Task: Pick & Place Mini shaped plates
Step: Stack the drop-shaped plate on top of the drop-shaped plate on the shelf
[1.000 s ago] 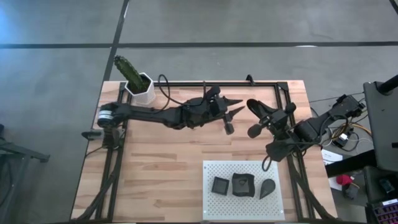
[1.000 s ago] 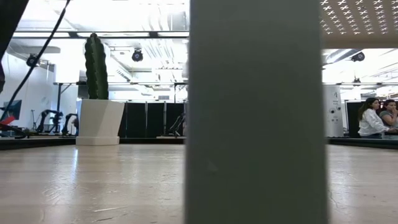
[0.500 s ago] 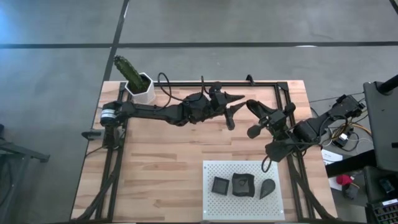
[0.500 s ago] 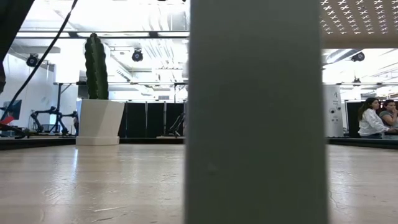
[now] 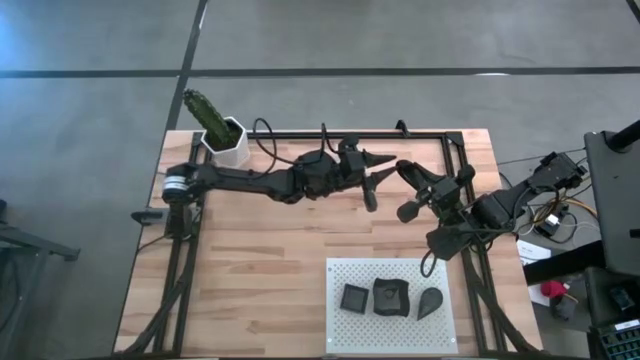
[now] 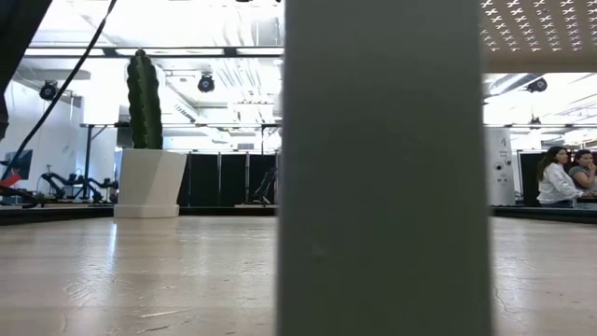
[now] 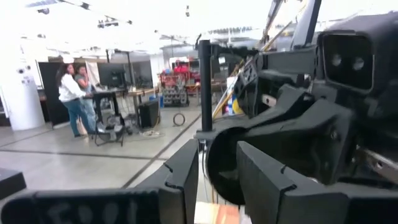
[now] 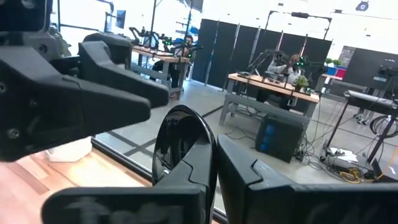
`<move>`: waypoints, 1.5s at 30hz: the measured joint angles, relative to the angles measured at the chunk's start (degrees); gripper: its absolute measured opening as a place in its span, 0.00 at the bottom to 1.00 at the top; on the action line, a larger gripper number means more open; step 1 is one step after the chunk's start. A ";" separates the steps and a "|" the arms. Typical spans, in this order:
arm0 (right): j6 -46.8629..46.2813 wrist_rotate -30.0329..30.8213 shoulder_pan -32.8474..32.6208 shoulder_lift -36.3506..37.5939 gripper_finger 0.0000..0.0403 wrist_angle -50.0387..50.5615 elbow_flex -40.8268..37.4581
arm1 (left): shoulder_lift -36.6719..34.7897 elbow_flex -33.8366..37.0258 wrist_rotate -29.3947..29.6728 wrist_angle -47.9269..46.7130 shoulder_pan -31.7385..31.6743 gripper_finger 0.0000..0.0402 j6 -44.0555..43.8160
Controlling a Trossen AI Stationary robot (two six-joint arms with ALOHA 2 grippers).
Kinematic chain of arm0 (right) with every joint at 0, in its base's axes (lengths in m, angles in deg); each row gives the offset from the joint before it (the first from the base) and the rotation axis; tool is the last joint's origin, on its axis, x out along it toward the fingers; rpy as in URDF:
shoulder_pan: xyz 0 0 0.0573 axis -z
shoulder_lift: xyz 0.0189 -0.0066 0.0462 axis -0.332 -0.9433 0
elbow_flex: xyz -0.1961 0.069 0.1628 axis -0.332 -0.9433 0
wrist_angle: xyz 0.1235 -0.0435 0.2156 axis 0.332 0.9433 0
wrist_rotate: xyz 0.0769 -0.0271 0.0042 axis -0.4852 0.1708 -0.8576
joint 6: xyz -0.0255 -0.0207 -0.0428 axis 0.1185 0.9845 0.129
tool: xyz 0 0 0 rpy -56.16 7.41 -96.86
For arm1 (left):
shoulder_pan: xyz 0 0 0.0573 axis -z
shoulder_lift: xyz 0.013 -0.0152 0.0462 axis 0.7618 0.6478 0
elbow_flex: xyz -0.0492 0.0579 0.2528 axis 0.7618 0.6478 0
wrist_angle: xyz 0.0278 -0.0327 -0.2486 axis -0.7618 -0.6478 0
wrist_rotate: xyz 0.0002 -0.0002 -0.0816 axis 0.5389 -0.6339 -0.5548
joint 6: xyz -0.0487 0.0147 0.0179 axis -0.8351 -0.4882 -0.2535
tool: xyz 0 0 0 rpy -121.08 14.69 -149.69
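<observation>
Up near the far rail of the tabletop (image 5: pixel 250 250) the right gripper (image 5: pixel 408 170) has its jaws clamped on a dark mini plate (image 8: pixel 181 146), held on edge, and the left gripper (image 5: pixel 372 178), jaws standing apart, is nosing right in beside it for what looks like a mid-air handover. Three more mini plates (image 5: pixel 388 296) sit in a row on the white perforated board (image 5: pixel 345 272) at the near edge. To do this cleanly, I'd say the left wants that thin rim square between its jaws and gripped before the right lets go.
</observation>
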 joint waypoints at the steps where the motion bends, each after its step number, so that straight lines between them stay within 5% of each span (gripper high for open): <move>1: 0.00 0.00 0.00 0.00 0.03 0.00 0.00 | 0.30 0.00 -0.02 0.95 -0.01 0.26 0.00; 13: 0.87 -0.01 0.00 0.00 0.03 0.01 -0.07 | 3.41 -1.31 -0.09 3.05 -0.86 0.25 -0.10; 21: 1.86 0.00 0.00 0.00 0.03 -0.96 -0.09 | 3.43 -1.31 -0.34 2.62 -1.04 0.02 0.80; 30: 4.15 0.00 0.02 0.08 0.04 -1.28 -0.09 | 3.43 -2.10 -0.09 0.97 -1.04 0.00 0.99; 40: 7.70 -0.37 -0.70 0.10 0.26 -2.64 -0.09 | 3.43 -4.91 0.53 -8.28 -1.14 0.00 3.45; 45: 12.98 -6.46 -1.79 0.15 0.33 -2.69 1.17 | 3.41 -7.88 0.55 -17.25 -1.13 0.00 10.14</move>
